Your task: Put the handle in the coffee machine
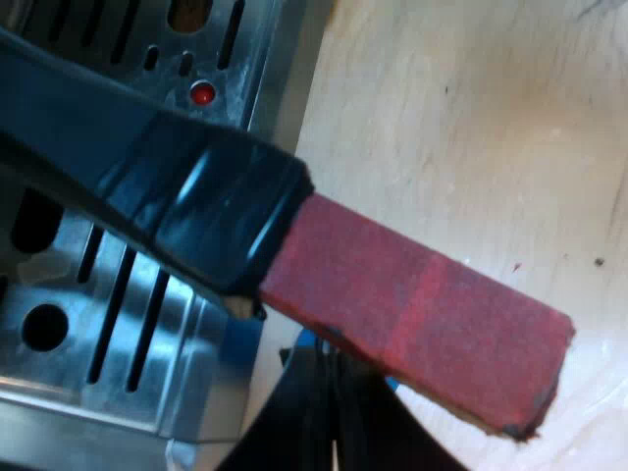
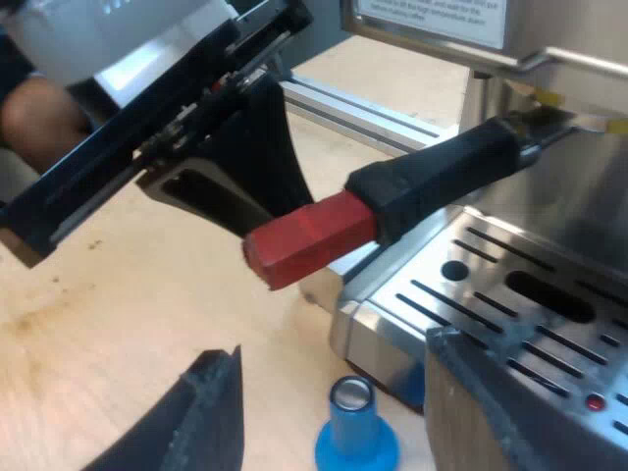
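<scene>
The handle (image 2: 432, 177) is seen at the machine's (image 2: 579, 186) front: its far end meets the steel head there, and its dark grip runs out above the slotted tray (image 2: 530, 294). The red end (image 1: 422, 314) is carried past the tray's corner and hangs over the tabletop (image 1: 471, 118).

The left pincer (image 2: 270, 218) is held right at the red end, on the side away from the machine. Contact appears to be made, but whether the pincer is closed on the red end cannot be told.

The right pincer (image 2: 334, 348) is spread wide and grips nothing. It is held low beside the machine's base, with one side over the tray and the other over bare wood. A blue tamper (image 2: 353, 427) stands upright on the tabletop between the two, just beside the tray's corner.

The tabletop is of pale wood. Faint brownish stains and a few small dark specks are scattered over it. A small red dot (image 1: 201, 93) is set into the tray among the slots.

Beyond the machine, a metal rail (image 2: 363, 108) is laid along the wood. A printed label (image 2: 432, 18) is fixed to the machine above the handle; its text cannot be read.
</scene>
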